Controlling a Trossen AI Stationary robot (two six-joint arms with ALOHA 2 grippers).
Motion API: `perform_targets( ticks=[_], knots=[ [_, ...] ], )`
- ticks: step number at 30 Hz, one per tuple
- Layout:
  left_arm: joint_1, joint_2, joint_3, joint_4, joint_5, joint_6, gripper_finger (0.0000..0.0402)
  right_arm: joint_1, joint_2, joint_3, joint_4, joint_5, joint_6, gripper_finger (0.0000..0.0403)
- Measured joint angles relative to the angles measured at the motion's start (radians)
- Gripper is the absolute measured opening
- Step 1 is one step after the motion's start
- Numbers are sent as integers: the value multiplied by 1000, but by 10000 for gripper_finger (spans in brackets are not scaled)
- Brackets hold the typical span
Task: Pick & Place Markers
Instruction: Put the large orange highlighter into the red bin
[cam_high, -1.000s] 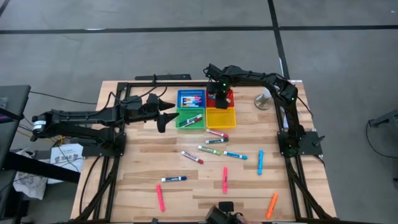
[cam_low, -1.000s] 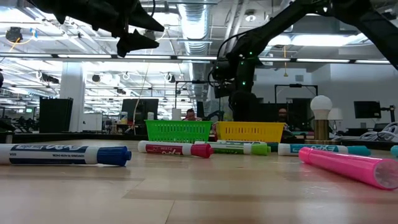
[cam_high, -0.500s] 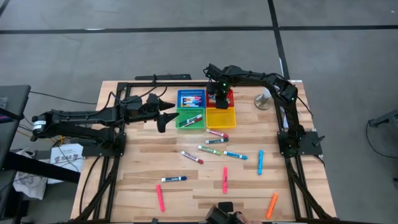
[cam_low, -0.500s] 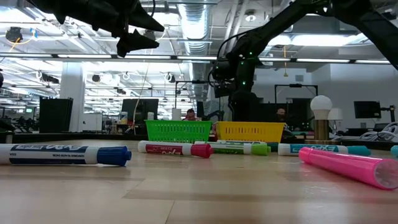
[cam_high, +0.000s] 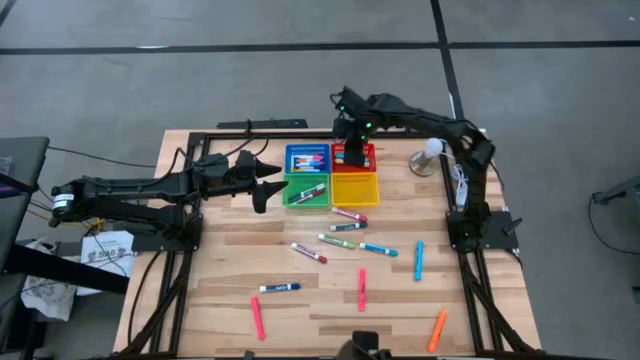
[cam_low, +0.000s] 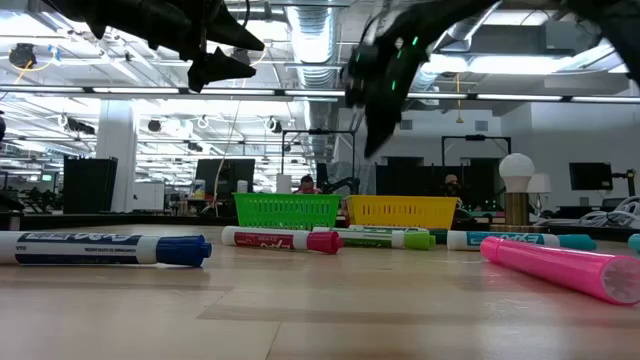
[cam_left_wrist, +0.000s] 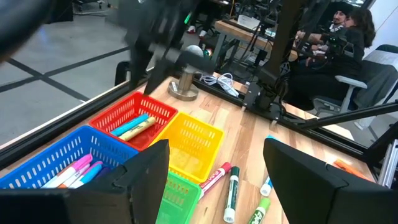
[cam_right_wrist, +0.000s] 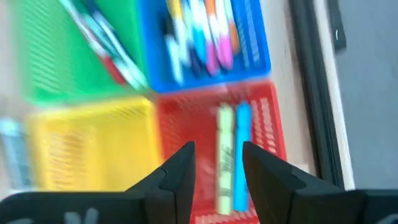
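Overhead, the right gripper (cam_high: 352, 128) hovers above the red basket (cam_high: 361, 158), jaws slightly parted, empty; markers (cam_high: 362, 247) scatter toward six o'clock. Left gripper (cam_high: 268, 186) waits wide open at nine o'clock. Right wrist: two markers (cam_right_wrist: 233, 155) lie inside.

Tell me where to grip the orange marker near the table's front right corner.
Grip the orange marker mid-barrel, coming straight down with fingers across its width. It lies flat, slightly tilted, apart from the other markers, so both long sides look free.

Four baskets (cam_high: 331, 176) sit in a square block at the table's (cam_high: 220, 270) back centre, markers (cam_high: 345, 243) inside three and others scattered in front.
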Motion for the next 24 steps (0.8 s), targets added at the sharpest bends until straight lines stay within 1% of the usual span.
perform_targets(
  ticks=[6,8,12,16,20,24],
  knots=[
    [0,0,0,0,0,0,260,35,-229,4,-52,-222,125,119],
    [0,0,0,0,0,0,260,67,-306,4,-86,-259,166,119],
    [0,0,0,0,0,0,260,165,-439,4,-160,-256,257,119],
    [0,0,0,0,0,0,260,295,-534,4,-220,-252,387,119],
    [0,0,0,0,0,0,260,439,-584,4,-245,-237,564,119],
    [0,0,0,0,0,16,260,587,-589,4,-288,-157,720,119]
  ],
)
